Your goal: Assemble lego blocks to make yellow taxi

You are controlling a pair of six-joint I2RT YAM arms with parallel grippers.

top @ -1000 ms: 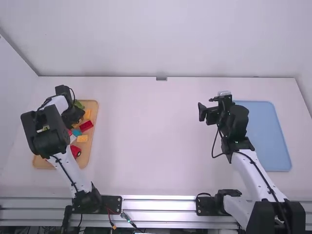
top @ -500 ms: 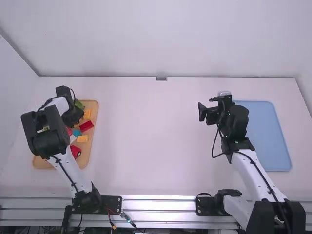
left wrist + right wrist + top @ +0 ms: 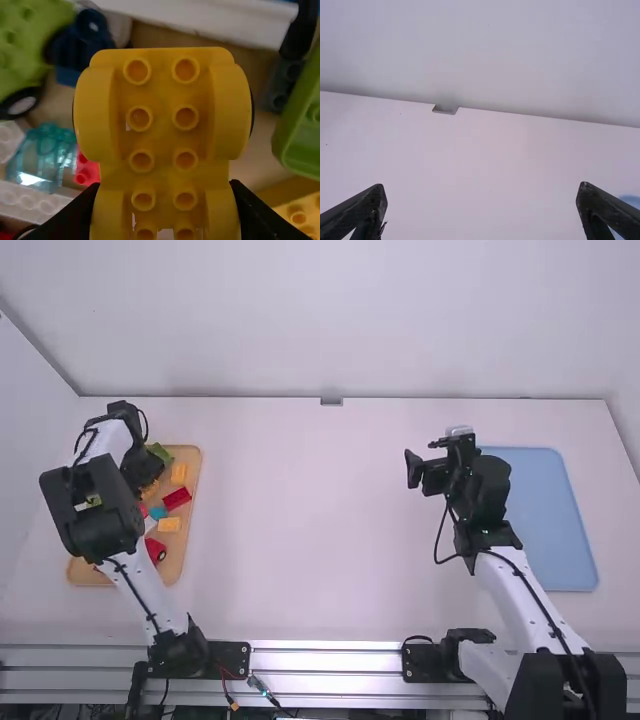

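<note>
"What's on the white surface [image 3: 310, 540]?"
"A blue tray [image 3: 550, 510] beside the right arm, a wooden tray [image 3: 176, 565] under the left."
"The right end effector [image 3: 415, 470]?"
"Spread wide."
"And the left end effector [image 3: 142, 468]?"
"Over the wooden tray, clamping a big yellow block [image 3: 160, 120]; smaller blocks [image 3: 178, 498] lie below."

White table [image 3: 310, 530], blue tray [image 3: 550, 520] at its right, grey bracket [image 3: 331, 402] on the far edge, pale wall [image 3: 320, 320] behind
</note>
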